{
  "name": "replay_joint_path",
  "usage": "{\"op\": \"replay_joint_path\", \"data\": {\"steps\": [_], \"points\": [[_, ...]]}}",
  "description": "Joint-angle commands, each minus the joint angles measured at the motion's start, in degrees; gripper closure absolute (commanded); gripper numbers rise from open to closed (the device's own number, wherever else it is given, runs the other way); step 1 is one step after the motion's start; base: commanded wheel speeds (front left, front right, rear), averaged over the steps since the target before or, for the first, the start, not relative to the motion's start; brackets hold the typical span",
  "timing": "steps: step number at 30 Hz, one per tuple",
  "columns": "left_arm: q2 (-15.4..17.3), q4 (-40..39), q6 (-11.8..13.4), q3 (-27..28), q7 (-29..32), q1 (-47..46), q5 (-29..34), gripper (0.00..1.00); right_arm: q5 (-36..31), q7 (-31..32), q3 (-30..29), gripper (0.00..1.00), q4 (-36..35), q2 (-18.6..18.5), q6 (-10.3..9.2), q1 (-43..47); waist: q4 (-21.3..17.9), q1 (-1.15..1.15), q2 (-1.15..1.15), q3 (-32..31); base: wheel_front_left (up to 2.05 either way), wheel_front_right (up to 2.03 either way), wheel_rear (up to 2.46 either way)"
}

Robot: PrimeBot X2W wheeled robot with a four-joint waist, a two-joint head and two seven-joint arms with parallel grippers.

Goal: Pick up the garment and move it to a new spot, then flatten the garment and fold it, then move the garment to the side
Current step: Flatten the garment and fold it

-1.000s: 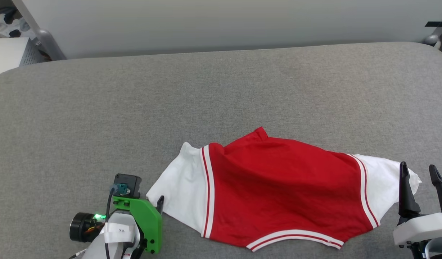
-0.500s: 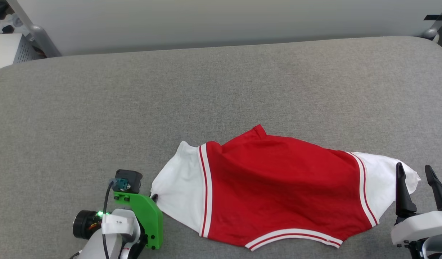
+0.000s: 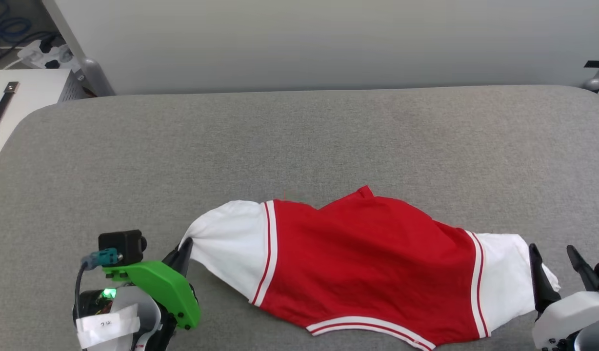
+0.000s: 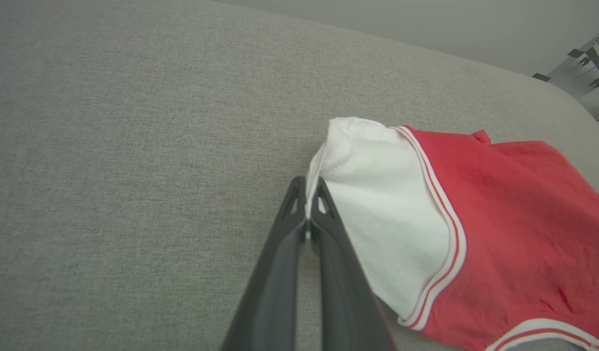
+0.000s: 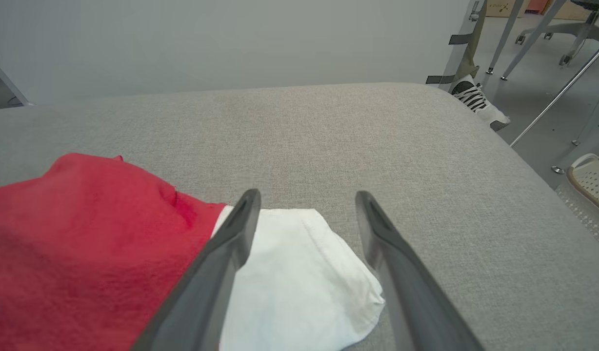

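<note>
Now: garment (image 3: 368,265) lies spread near the front of the grey padded surface (image 3: 299,141), print not showing. Left gripper (image 4: 308,197) is clenched on the cuff edge of the white sleeve on its side. Right gripper (image 5: 307,200) is splayed wide over the other sleeve's end (nothing pinched there yet). Step, by my reading: pick-up. Next calls for the right jaws to close on cloth, then an even two-handed lift.

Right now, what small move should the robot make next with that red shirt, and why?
Probably close the right claw on the white sleeve beneath its open jaws: the left claw pinches the other sleeve by its edge, so both ends would be held for lifting the red shirt.
</note>
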Motion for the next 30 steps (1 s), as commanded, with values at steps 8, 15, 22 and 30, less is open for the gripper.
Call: {"op": "replay_joint_path", "data": {"steps": [8,15,22,30], "points": [[2.1,-10.8,2.6,1.3,4.5,7.1,-1.4,1.0,1.4,19.4,-0.2,0.0,-3.2,-4.0,-0.06,3.1,2.3,0.0,0.0,-0.7,0.0,0.0,0.0],[2.7,-16.6,2.8,0.0,7.7,8.9,-2.0,1.0,2.4,32.9,-3.1,0.0,-2.9,-5.7,-0.06,2.4,3.5,0.0,0.0,1.2,0.0,0.0,0.0],[3.0,-18.3,2.6,-1.0,8.9,7.9,-2.0,1.0,1.8,36.6,-2.3,0.0,0.6,-6.9,-0.06,-0.8,4.6,0.0,0.0,3.6,0.0,0.0,0.0],[3.2,-18.7,2.0,-2.2,8.9,7.1,-1.6,1.0,-1.1,35.6,-1.3,0.0,5.4,-5.7,-0.06,-2.4,5.5,0.0,0.0,4.8,0.0,0.0,0.0]]}}
